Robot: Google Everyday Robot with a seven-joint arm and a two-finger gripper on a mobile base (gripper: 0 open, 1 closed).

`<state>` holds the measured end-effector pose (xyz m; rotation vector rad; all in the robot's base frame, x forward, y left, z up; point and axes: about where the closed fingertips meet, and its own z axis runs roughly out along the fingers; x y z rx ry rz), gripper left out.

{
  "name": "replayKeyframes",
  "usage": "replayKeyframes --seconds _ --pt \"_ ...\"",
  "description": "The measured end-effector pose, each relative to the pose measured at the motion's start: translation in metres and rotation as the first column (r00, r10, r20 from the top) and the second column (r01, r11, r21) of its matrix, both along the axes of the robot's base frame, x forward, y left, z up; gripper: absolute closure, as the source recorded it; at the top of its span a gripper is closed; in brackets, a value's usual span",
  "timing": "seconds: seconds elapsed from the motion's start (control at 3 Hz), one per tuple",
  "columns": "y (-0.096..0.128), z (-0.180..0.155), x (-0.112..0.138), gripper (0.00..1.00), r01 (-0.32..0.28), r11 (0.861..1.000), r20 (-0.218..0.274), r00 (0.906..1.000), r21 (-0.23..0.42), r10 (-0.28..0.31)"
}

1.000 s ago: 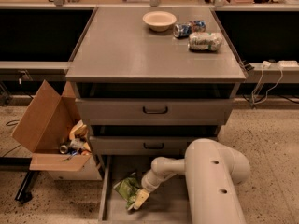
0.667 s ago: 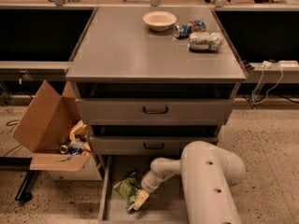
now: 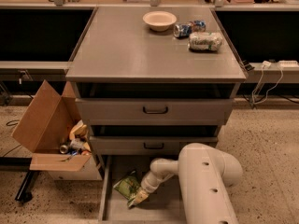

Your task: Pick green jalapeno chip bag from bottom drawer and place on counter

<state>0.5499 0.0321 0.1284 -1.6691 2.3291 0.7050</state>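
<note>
The green jalapeno chip bag (image 3: 125, 186) lies wrinkled on the floor of the open bottom drawer (image 3: 163, 208), at its left side. My gripper (image 3: 139, 198) reaches down into the drawer from the white arm (image 3: 205, 185) and sits at the bag's right lower edge, touching or overlapping it. The counter (image 3: 126, 50) is the grey cabinet top above, well clear of the gripper.
On the counter stand a cream bowl (image 3: 160, 20), a blue drink can (image 3: 187, 29) on its side and a whitish cylindrical packet (image 3: 204, 41). Two shut drawers with black handles (image 3: 155, 110) sit above the open one. An open cardboard box (image 3: 49, 129) of clutter stands left of the cabinet.
The arm has shifted slightly left over the drawer. The gripper stays at the bag, which has not visibly moved.
</note>
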Motion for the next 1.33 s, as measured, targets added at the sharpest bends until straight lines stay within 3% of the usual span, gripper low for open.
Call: replayKeyframes --seconds 0.33,0.67,1.0,1.33 --pt "0.0 0.02 -0.003 0.73 -0.009 0.999 0.046 0.9989 0.043 0.007" --pt "-0.002 0.056 -0.008 0.96 -0.028 0.993 0.123 0.9923 0.112 0.014" --pt "0.001 0.107 -0.023 1.0 -0.071 0.968 0.194 0.9807 0.24 0.024" --pt "-0.016 0.166 -0.024 1.0 -0.107 0.913 0.273 0.962 0.395 -0.005"
